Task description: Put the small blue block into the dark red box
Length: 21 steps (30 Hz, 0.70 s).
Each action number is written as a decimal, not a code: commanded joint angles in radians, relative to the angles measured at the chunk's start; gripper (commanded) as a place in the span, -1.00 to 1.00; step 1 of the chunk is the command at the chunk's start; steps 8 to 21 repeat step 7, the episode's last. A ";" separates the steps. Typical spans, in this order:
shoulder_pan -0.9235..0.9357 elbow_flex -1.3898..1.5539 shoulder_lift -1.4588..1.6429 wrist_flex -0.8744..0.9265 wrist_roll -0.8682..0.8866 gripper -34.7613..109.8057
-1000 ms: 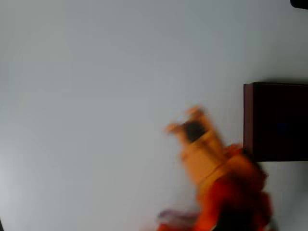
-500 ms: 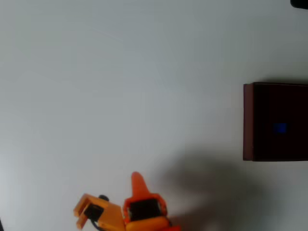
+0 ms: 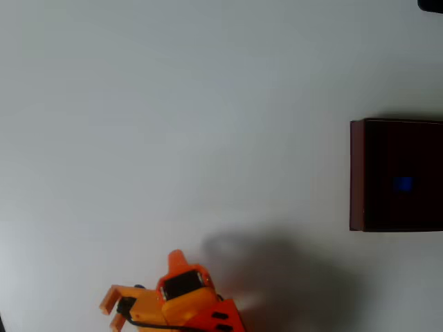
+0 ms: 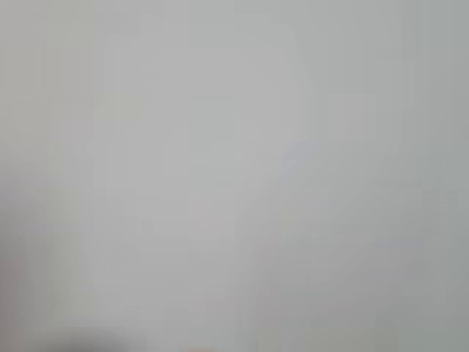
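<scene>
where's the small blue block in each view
Overhead view: small blue block lies inside the dark red box at the right edge, far from the claw at the bottom.
Wrist view: blurred pale surface, no block to make out.
Shared landmark: the white table.

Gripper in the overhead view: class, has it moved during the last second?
Yes. The gripper has swung left along the bottom edge, away from the dark red box.

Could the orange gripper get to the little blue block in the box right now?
Probably yes. The block lies in the open-topped box, with only bare table between it and the gripper, though the gripper sits far off at the bottom edge.
</scene>
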 commanded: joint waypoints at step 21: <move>-0.009 0.003 0.006 0.006 0.000 -0.52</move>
